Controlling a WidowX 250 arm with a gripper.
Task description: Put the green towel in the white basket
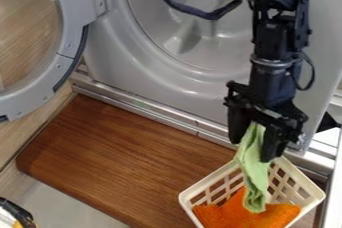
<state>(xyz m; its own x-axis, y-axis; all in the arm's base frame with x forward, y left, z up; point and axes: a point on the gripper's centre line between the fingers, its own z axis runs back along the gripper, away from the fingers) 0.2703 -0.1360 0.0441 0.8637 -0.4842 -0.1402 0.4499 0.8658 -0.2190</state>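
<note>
At the far left, well apart from the fingers, we note a round door (65,27) with a grey frame, standing open. Below it, in the lower left corner and likewise well apart from the fingers, lies a partly visible dark object (19,213) we cannot identify. Moving right, we record a brown wooden board (120,157), to the left of the fingers and below their level in the view. Behind the fingers stands the grey machine front (107,67) with its round opening, a metal rail (167,114) running along its foot. We find the white basket (208,185) under the fingers, with an orange cloth (230,214) inside it, below the fingertips. The gripper (254,148) points downward over the basket's far side, its fingers pinching the green towel (252,172). The towel hangs from between them, its lower end down inside the basket, in front of the orange cloth. We observe the arm rising directly above the fingers.
</note>
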